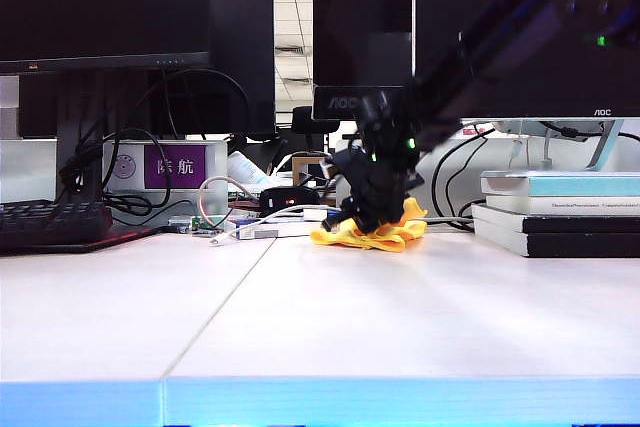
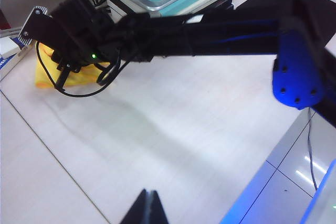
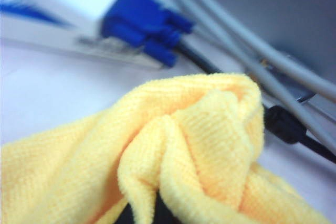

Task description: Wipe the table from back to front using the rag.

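Monitors, cables and stacked books (image 1: 560, 212) crowd the back of the white table (image 1: 330, 317). At that far edge the right gripper (image 1: 362, 219) is pressed down onto the yellow rag (image 1: 385, 235), its jaws pinched shut on a bunched fold of the cloth, which puffs up just in front of the fingertips. A blue connector (image 3: 149, 32) and grey cables lie close behind. Nearer the front edge, the left gripper (image 2: 148, 208) hangs closed above bare tabletop, well apart from the rag.
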You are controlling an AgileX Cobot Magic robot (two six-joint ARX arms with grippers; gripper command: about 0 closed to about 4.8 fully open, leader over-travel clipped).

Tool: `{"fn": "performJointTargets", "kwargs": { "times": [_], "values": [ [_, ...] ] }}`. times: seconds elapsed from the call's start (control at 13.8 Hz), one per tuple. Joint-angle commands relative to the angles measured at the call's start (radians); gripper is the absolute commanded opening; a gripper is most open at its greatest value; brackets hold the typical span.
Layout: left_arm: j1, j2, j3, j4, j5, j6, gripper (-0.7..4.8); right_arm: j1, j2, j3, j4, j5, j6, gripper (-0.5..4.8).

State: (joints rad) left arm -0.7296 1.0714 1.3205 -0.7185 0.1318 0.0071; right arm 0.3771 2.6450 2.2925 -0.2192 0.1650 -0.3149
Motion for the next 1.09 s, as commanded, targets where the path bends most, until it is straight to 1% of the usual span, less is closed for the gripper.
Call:
{"fn": "performJointTargets", "kwargs": {
  "times": [0.07,0.15,0.22,0.29,0.36,0.44,0.51,0.58,0.65,0.73,0.8,0.87,0.94,1.09],
  "values": [
    [0.000,-0.002,0.005,0.018,0.007,0.004,-0.06,0.013,-0.057,0.000,-0.046,0.001,-0.004,0.00],
    [0.000,-0.003,0.005,0.023,0.007,0.004,-0.06,0.015,-0.082,0.000,-0.076,-0.009,-0.003,0.14],
    [0.000,-0.003,0.005,0.024,0.007,0.004,-0.05,0.018,-0.101,0.000,-0.100,-0.010,-0.003,0.45],
    [0.000,-0.003,0.005,0.024,0.004,0.004,-0.05,0.021,-0.127,0.001,-0.130,-0.011,-0.004,0.97],
    [0.000,-0.003,0.005,0.024,0.004,0.004,-0.05,0.022,-0.148,0.002,-0.153,-0.018,-0.004,1.03],
    [0.000,-0.002,0.005,0.024,0.004,0.004,-0.06,0.023,-0.167,0.005,-0.176,-0.040,-0.003,1.31],
    [0.000,-0.003,0.005,0.024,0.003,0.004,-0.05,0.023,-0.183,0.006,-0.194,-0.065,-0.003,1.72],
    [0.000,-0.003,0.005,0.024,0.003,0.004,-0.06,0.023,-0.198,0.006,-0.200,-0.079,-0.003,1.90],
    [0.000,-0.003,0.005,0.024,0.003,0.004,-0.06,0.025,-0.217,0.008,-0.195,-0.084,-0.003,1.90],
    [0.000,-0.003,0.005,0.024,0.003,0.004,-0.06,0.026,-0.228,0.011,-0.196,-0.104,-0.003,1.82],
    [0.000,-0.002,0.005,0.024,0.003,0.004,-0.05,0.027,-0.235,0.014,-0.198,-0.119,-0.003,1.49],
    [0.000,-0.003,0.005,0.024,0.003,0.004,-0.05,0.032,-0.247,0.014,-0.196,-0.126,-0.003,0.49],
    [0.000,-0.003,0.005,0.024,0.003,0.004,-0.06,0.036,-0.253,0.015,-0.194,-0.128,-0.003,-0.07],
    [0.000,-0.003,0.005,0.024,0.003,0.004,-0.06,0.045,-0.252,0.019,-0.187,-0.150,0.001,-0.05]
  ]
}}
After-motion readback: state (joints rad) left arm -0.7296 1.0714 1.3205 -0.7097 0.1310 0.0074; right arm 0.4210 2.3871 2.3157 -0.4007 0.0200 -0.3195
